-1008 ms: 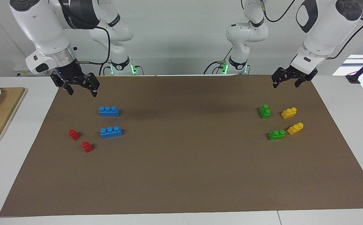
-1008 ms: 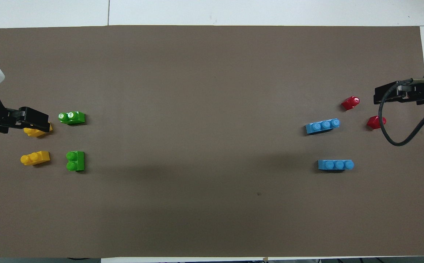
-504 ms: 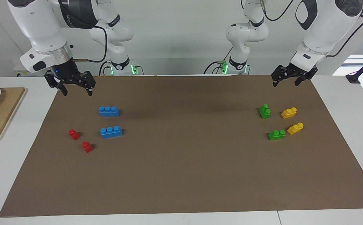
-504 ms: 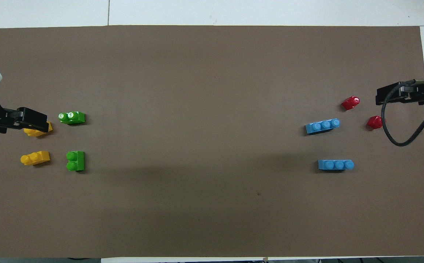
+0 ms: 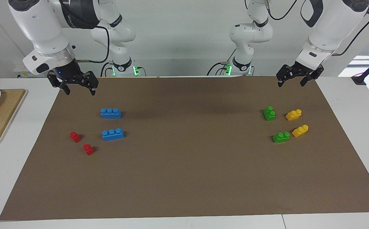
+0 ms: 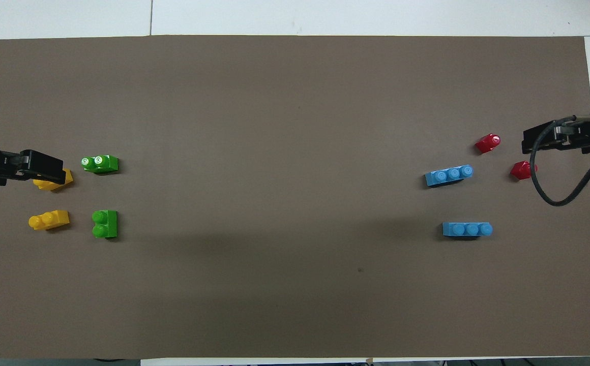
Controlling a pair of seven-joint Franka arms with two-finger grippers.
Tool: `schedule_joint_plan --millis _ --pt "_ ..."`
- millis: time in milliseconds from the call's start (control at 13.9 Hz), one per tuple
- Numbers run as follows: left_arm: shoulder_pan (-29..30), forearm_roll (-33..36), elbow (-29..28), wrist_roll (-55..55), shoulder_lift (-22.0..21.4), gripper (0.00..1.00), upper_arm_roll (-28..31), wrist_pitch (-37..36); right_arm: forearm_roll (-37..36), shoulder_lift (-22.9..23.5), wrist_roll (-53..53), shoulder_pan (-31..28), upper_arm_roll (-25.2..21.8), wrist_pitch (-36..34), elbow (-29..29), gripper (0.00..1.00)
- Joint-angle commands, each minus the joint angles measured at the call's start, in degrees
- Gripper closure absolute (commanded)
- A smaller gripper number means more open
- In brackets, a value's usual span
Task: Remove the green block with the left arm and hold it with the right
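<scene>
Two green blocks lie on the brown mat toward the left arm's end: one (image 5: pixel 269 113) (image 6: pixel 105 223) nearer to the robots, the other (image 5: pixel 281 137) (image 6: pixel 100 163) farther from them. My left gripper (image 5: pixel 291 84) (image 6: pixel 51 168) is open and empty. It hangs in the air above the mat's edge at the robots' end, apart from both blocks. My right gripper (image 5: pixel 80 92) (image 6: pixel 535 141) is open and empty, up in the air over the mat's corner at the right arm's end.
Two yellow bricks (image 5: pixel 293 114) (image 5: pixel 300 130) lie beside the green blocks. Two blue three-stud bricks (image 5: pixel 110 113) (image 5: pixel 112 134) and two small red bricks (image 5: pixel 75 136) (image 5: pixel 88 149) lie toward the right arm's end. A wooden board (image 5: pixel 0 117) with a plate lies off the mat there.
The right gripper has barely moved. The left gripper has risen a little. No block has moved.
</scene>
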Motion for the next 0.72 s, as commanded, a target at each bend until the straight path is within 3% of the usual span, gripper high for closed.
schedule_joint_plan --millis 0,648 --pt "-0.74 -0.29 0.19 -0.86 -0.41 0.0 0.43 0.66 -0.28 -1.15 -0.67 0.16 0.18 -0.82 -0.65 0.02" --pt "-0.74 -0.38 0.19 -0.86 -0.41 0.0 0.43 0.57 0.16 -1.5 0.83 0.07 0.18 -1.35 -1.44 0.02"
